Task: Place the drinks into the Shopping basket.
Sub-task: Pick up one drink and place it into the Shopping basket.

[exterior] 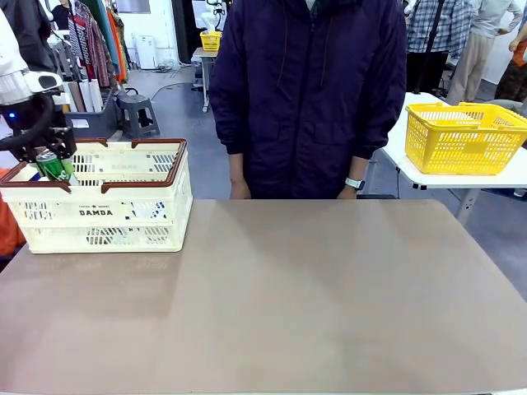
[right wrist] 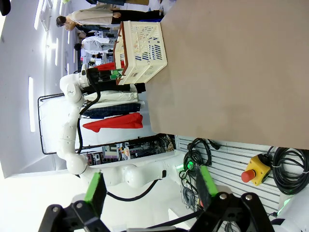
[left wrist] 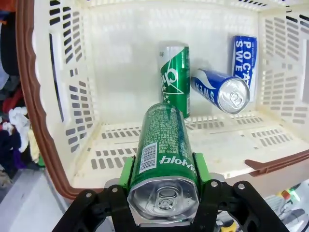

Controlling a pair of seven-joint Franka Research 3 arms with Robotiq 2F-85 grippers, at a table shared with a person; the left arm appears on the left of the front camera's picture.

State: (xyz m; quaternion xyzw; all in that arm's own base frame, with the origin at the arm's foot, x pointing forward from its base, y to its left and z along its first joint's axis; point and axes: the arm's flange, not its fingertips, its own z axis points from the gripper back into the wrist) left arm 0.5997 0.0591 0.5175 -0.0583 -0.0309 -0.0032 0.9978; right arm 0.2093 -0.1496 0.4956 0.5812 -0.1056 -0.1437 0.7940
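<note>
My left gripper [exterior: 51, 161] is shut on a green can [exterior: 55, 167], held tilted just above the left rim of the cream Shopping basket [exterior: 107, 212] at the table's left. In the left wrist view the held green can [left wrist: 163, 150] points into the basket [left wrist: 58, 96] from my gripper [left wrist: 163, 176]. Inside lie another green can [left wrist: 175, 77], a blue-and-white can [left wrist: 219, 89] and a second blue-and-white can [left wrist: 245, 53] against the far wall. My right gripper [right wrist: 150, 193] stands open with nothing between its fingers, far back from the table; the basket [right wrist: 142, 50] shows in the distance.
A person in a dark jacket [exterior: 309, 90] stands at the table's far edge, hands down. A yellow mesh basket [exterior: 465, 136] sits on a separate white table at the right. The brown tabletop [exterior: 313, 288] stretches bare to the right of the basket.
</note>
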